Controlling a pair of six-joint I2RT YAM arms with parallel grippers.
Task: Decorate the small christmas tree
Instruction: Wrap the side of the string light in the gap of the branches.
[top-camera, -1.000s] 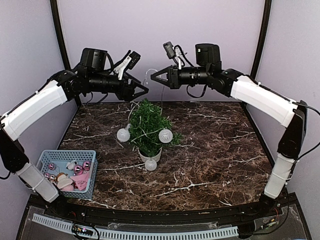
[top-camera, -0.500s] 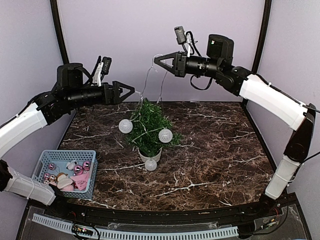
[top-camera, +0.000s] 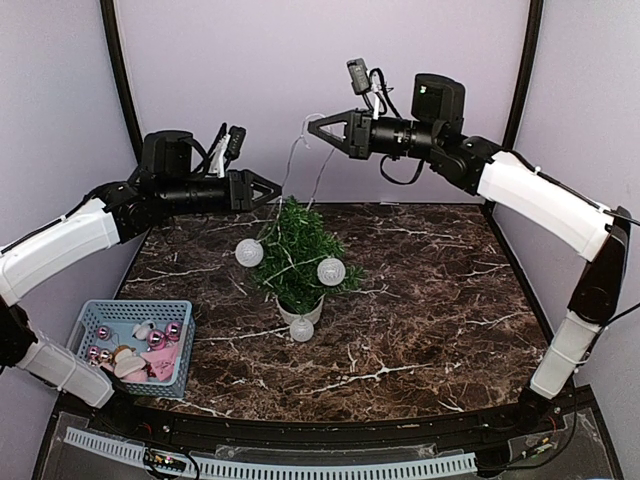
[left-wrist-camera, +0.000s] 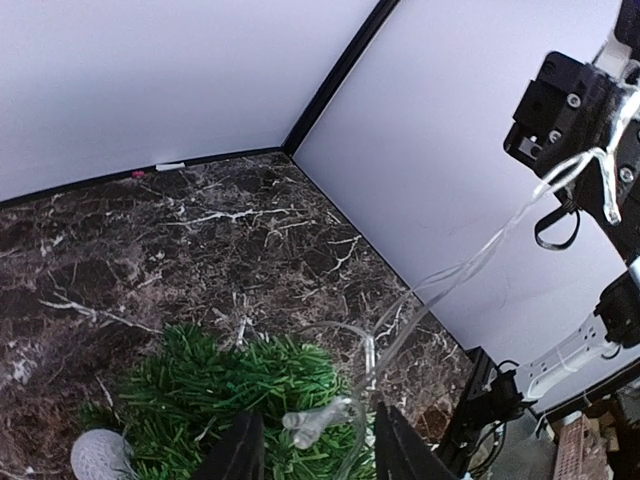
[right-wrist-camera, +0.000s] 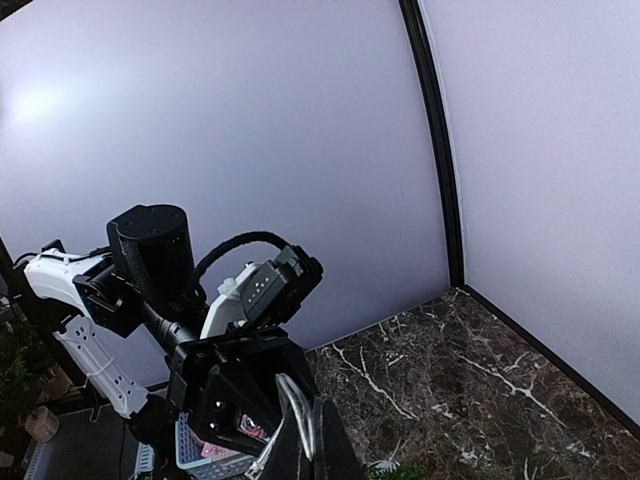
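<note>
Three globe bulbs (top-camera: 331, 270) of a clear light string (left-wrist-camera: 462, 266) sit on and around the small christmas tree (top-camera: 293, 245): two at its sides, one on the table at the foot of the pot. The tree stands in its white pot at the middle of the marble table (top-camera: 440, 300).

The step in hand looks like draping the rest of the string. The right gripper (top-camera: 312, 124), at upper centre of the overhead view, is clamped on the wire and holds it above the treetop. The left gripper (top-camera: 272, 188) hangs just left of the top. In its wrist view the fingers (left-wrist-camera: 243, 450) stand apart, and a small bulb end lies between them, not visibly pinched.

Next, I judge, the left jaws need to close on that loose end. Both arms can then lower the wire round the branches without tipping the tree. Pink ornaments lie in the blue basket (top-camera: 135, 305) at lower left.
</note>
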